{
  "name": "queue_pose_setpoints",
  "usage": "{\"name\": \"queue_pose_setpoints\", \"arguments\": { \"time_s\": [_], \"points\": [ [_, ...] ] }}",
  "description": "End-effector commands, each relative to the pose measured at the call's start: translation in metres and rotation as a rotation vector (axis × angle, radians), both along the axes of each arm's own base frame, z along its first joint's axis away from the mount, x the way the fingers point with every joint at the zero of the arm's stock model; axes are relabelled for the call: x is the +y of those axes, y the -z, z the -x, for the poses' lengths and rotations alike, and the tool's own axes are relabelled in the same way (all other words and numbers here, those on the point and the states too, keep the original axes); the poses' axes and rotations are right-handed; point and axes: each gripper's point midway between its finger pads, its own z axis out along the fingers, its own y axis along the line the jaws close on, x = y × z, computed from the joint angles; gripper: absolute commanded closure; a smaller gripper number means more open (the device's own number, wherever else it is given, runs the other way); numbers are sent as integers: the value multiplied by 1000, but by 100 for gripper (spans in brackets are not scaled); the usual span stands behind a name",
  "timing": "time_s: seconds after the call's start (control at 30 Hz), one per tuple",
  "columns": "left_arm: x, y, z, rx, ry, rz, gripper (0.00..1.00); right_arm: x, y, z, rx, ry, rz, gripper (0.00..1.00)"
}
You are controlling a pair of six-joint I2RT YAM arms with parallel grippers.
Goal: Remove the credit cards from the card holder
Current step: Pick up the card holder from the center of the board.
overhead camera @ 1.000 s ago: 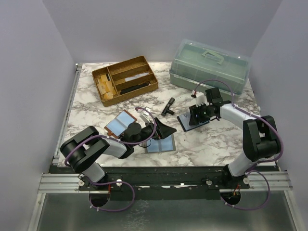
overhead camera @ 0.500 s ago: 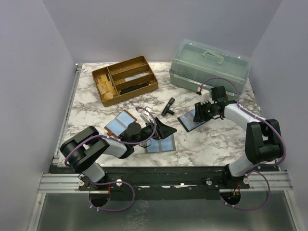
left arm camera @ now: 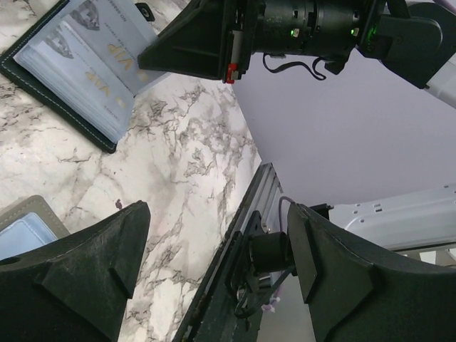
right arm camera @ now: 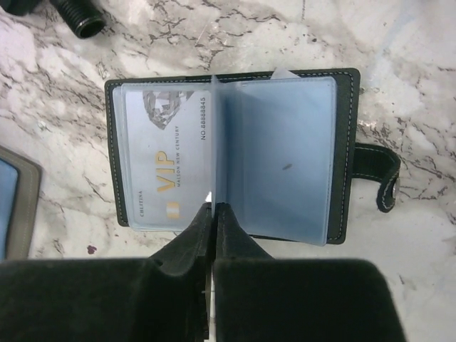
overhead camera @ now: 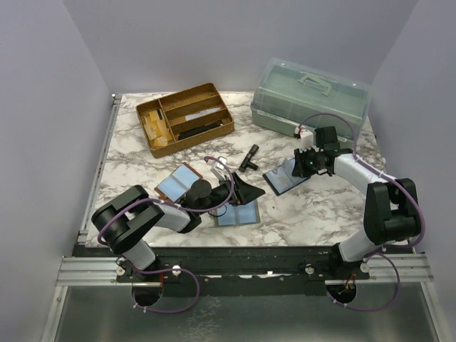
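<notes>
Lying spread open on the marbled tabletop (overhead camera: 320, 206), the black card holder (right arm camera: 348, 128) keeps the credit cards (right arm camera: 160, 164) in clear light-blue sleeves. A card printed "VIP" faces up on the left page, and the right page looks plain blue. The middle leaf (right arm camera: 214, 128) stands on edge at the fold; whether it carries a card cannot be told. The right gripper (right arm camera: 214, 210) has its jaws clenched on the lower edge of this leaf. The closure strap (right arm camera: 377, 182) with its snap lies flat to the right of the holder. A small black T-shaped tool (overhead camera: 249, 157) rests just beyond the holder's far-left corner, apart from it. A translucent green toolbox (overhead camera: 310, 96) stands close behind the right arm. Nearer the left arm, a grey holder (overhead camera: 239, 214) and a brown holder (overhead camera: 178, 184) lie open, each showing light-blue inserts. The left gripper (overhead camera: 239, 191) hangs between the grey holder and the black one with its jaws released wide and nothing between them. A compartmented wooden tray (overhead camera: 185, 117) occupies the far-left tabletop, well apart.
</notes>
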Motion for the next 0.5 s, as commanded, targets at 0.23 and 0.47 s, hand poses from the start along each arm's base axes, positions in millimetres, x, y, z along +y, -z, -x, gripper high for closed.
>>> {"name": "queue_pose_setpoints", "arguments": {
  "time_s": [0.23,0.47],
  "points": [
    [-37,-23,-2,-10,27,87,20,30,-66,28,-19,-103,-404,100],
    [-50,-29,-18,-6,-12,215,41,53,-82,56,131,-215,-690,100]
  ]
}}
